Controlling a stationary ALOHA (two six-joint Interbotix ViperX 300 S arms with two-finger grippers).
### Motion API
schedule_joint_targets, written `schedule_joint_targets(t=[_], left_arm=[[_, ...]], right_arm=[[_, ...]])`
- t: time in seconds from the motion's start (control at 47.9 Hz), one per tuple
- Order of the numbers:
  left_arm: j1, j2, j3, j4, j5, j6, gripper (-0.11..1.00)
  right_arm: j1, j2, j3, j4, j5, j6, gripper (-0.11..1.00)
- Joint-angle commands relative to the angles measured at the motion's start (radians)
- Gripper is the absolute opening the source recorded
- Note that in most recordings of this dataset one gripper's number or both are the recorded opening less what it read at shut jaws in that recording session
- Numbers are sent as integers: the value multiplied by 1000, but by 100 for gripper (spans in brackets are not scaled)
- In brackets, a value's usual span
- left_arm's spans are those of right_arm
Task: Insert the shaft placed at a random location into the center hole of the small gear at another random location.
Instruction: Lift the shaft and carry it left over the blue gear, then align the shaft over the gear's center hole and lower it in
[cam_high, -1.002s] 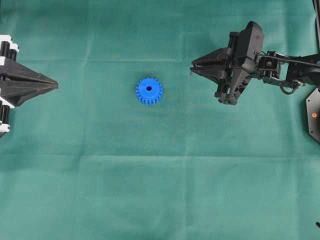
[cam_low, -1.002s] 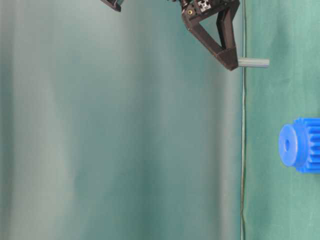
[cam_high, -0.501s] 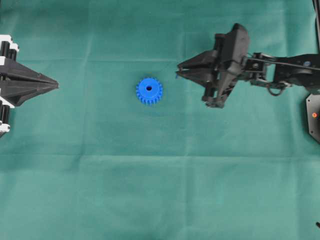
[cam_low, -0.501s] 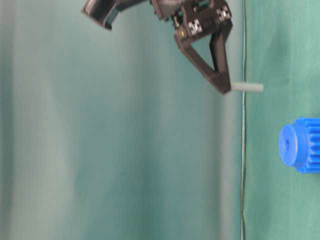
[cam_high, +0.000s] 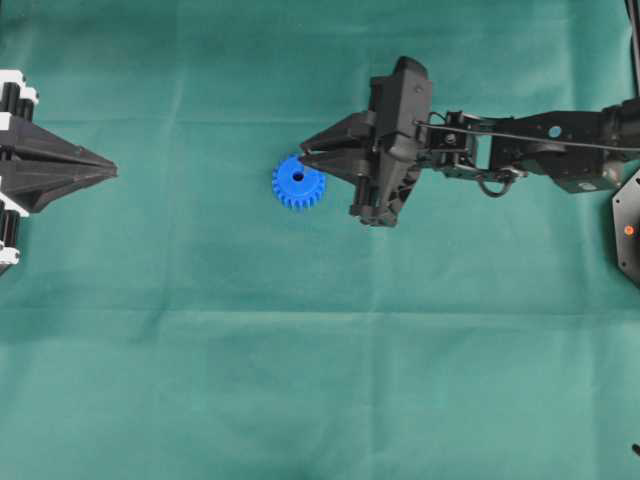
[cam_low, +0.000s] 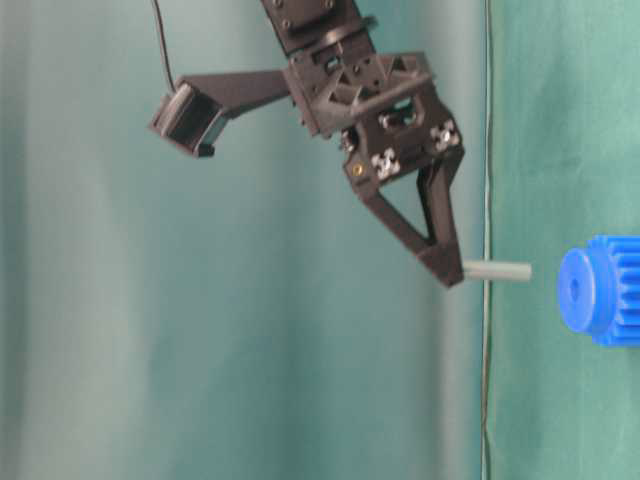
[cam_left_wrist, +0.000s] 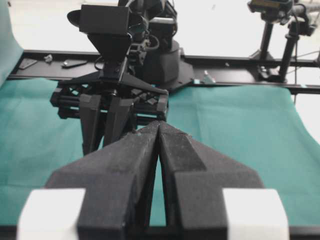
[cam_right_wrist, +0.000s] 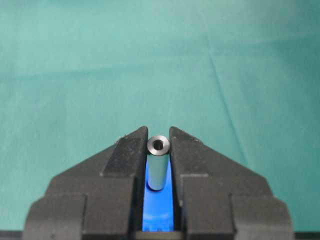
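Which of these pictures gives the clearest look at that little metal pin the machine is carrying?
The right wrist view: the pin fills the middle, clamped between the right end effector fingers, its hollow end showing. The table-level view shows it side-on, pointing toward the blue gear. Overhead, the end effector hides it; the left wrist view doesn't show it.

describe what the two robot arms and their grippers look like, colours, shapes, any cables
Both grippers are matte black with wedge-shaped fingers tapering to a point. The left gripper has white blocks at its base. The right gripper carries a boxy black camera and a thin dark cable along its black arm.
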Motion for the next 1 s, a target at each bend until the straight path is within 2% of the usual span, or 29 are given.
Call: schedule_joint_targets(t=[0.0,0.981], left_arm=[[-2,8,-18,2,-5,-2,0],[-2,8,-18,2,-5,-2,0]], right_arm=[[8,-2,-44,2,8,-8,13],[9,51,-57,3,3,-9,13]])
